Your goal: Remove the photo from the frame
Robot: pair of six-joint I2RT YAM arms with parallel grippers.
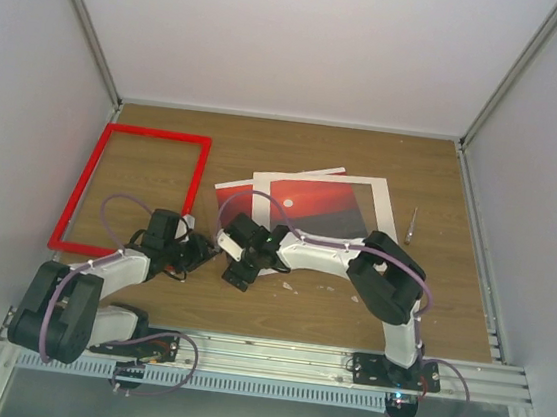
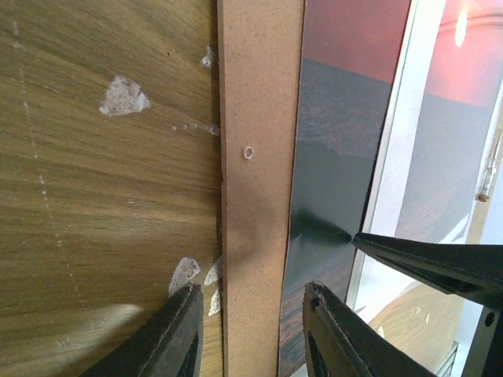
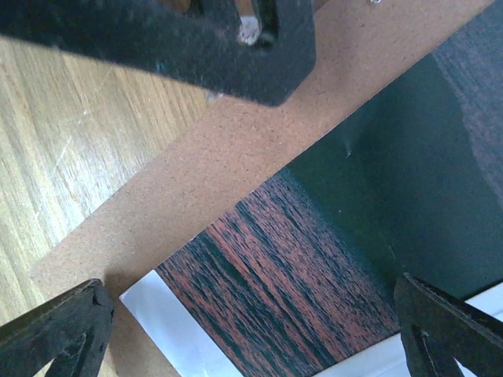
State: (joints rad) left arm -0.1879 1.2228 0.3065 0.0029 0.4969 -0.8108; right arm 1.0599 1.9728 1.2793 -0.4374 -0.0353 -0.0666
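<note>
The photo (image 1: 325, 202) lies on a brown board (image 2: 259, 157) on the counter (image 1: 428, 306), right of the empty red frame (image 1: 161, 135). The left pincer (image 2: 253, 338) stands apart astride the board's edge. The right pincer (image 3: 251, 338) stands apart over the photo's corner.

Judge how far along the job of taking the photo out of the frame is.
Done: the frame lies empty, apart from the photo. In hand: the left gripper, part open, and right gripper, wide open, hover at the photo's corner on the backing board. Left: apparently lifting the photo off the backing board.
</note>
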